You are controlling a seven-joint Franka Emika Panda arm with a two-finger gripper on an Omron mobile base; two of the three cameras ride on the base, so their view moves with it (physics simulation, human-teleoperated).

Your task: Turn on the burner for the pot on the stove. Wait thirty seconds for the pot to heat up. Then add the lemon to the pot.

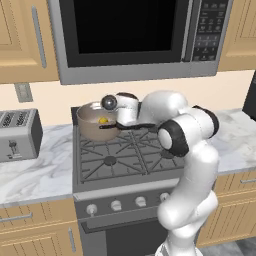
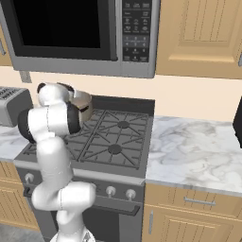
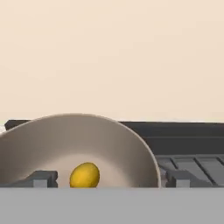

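Hovering above the pot, the gripper stands wide apart and empty; the lemon lies inside on the pale floor; the pot sits on the stove's rear-left burner.

Open above the pot, with the lemon low inside. Hemmed behind by the black back strip and the wall; capped by the microwave overhead. Clear over the front grates; blocked on the left counter by the toaster.
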